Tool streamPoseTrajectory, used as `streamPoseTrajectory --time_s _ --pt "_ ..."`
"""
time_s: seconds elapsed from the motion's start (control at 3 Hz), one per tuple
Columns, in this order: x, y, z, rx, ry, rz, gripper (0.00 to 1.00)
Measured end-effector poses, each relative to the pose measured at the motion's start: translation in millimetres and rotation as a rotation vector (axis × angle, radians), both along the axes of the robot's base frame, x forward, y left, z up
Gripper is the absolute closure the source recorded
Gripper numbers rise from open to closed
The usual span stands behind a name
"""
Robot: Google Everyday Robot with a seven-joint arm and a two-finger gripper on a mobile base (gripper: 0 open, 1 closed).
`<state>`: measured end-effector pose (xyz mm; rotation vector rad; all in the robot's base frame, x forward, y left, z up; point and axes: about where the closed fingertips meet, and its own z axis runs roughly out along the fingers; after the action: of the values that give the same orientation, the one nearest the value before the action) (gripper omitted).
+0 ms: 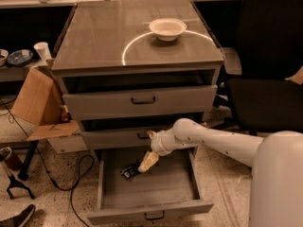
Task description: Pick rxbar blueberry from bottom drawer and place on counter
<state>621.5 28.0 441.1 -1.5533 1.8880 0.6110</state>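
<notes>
The bottom drawer [151,189] is pulled open below two shallower grey drawers. The rxbar blueberry [128,172], small and dark, lies on the drawer floor at the back left. My gripper [147,161] reaches down into the drawer from the right, its pale fingertips right next to the bar's right end. The counter [99,37] is the glossy grey-brown cabinet top with a pale circular arc.
A white bowl [167,28] sits on the counter at the back right. An open cardboard box [41,103] stands left of the cabinet, with cables on the floor. A black office chair [265,65] is at the right. My white arm [222,141] crosses in front of the middle drawer.
</notes>
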Motion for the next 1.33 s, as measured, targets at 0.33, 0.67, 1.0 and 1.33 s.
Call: streamPoseTrajectory --time_s 0.33,0.67,1.0,1.33 --pt "-28.4 -6.6 -6.8 0.017 0.046 0.032 0.0" --pt "-44.2 -6.6 -27.1 0.038 0.106 0.058 0.0" --pt "-44.4 -5.6 -78.8 0.059 0.131 0.045 0.0" --pt "-41.9 -5.3 -145.5 0.127 0.124 -0.014 0.0"
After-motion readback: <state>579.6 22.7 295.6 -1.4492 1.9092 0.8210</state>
